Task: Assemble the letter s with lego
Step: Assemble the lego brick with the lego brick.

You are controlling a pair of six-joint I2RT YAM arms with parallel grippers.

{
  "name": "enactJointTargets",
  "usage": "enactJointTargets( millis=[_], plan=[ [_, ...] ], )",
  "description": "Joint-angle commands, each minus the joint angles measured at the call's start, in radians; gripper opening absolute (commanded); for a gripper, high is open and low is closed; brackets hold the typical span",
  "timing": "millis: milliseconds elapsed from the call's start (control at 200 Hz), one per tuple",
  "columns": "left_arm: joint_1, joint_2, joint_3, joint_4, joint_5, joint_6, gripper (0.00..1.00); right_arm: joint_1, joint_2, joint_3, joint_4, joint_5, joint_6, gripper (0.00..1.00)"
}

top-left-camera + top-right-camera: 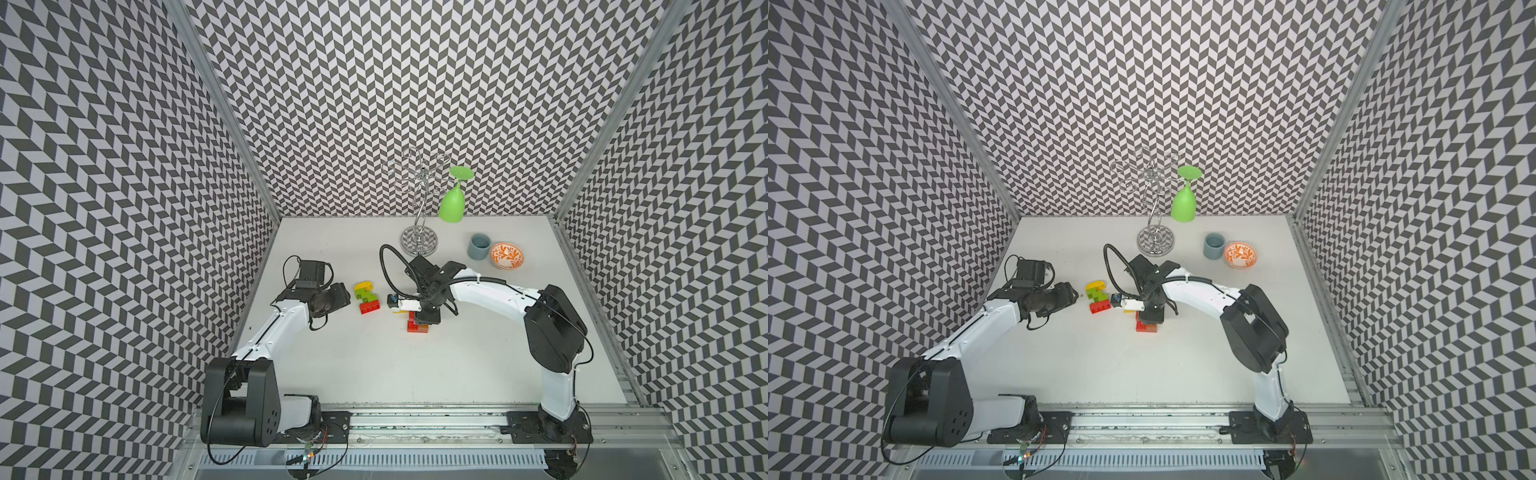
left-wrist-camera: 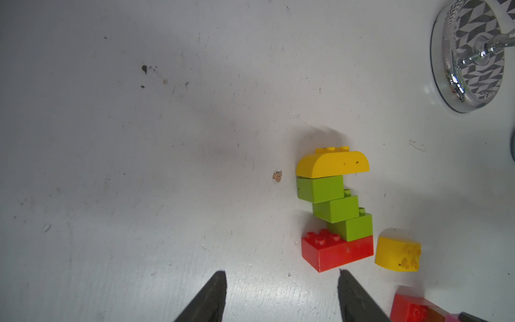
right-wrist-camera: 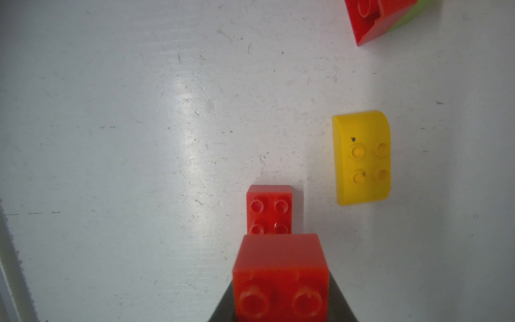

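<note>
Lego, S-build [image 1: 366, 297]: five bricks joined, lying on its side on the white table [image 1: 478, 353]. In both top views it sits between the two arms, nearer the left one. Its long axis runs from the front rail toward the back wall, with the studs toward the wall. The long red brick [image 1: 370, 307] lies crosswise at the near end, three lime green bricks [image 1: 365, 296] step sideways, and the yellow rounded brick [image 1: 364, 286] is at the far end. Left gripper [image 1: 343, 298]: just beside the build, not touching. Right gripper [image 1: 427, 318]: points down over a second cluster [image 1: 417, 327] of red and brown bricks. Chrome glass rack [image 1: 419, 241] with green glass [image 1: 452, 205], grey cup [image 1: 478, 247] and orange-patterned bowl [image 1: 506, 255]: well behind.

Left wrist view: the left gripper's fingers [image 2: 211, 298] stand partly apart with only bare table between them. The build lies just past one fingertip. Loose yellow brick [image 2: 398, 253]: beside the long red brick, apart from it. Brown brick [image 2: 436, 312] and pink brick [image 2: 452, 318]: against a red one at the frame edge.

Right wrist view: the right gripper is closed on the held red brick [image 3: 280, 278], studs toward the camera. Small red brick [image 3: 269, 207]: four studs showing, just beyond and partly covered by it. The loose yellow brick lies near, apart from both. Any marking on the studs is too blurred to read.
</note>
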Motion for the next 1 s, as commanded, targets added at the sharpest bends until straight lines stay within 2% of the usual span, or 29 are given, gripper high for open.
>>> enactJointTargets(
  millis=[0, 997],
  plan=[
    [0.008, -0.019, -0.010, 0.013, 0.008, 0.009, 0.65, 0.000, 0.009, -0.021, 0.018, -0.026, -0.020, 0.13],
    [0.012, -0.025, -0.010, 0.011, 0.002, 0.008, 0.65, 0.001, -0.001, -0.097, 0.046, -0.001, 0.006, 0.06]
  ],
)
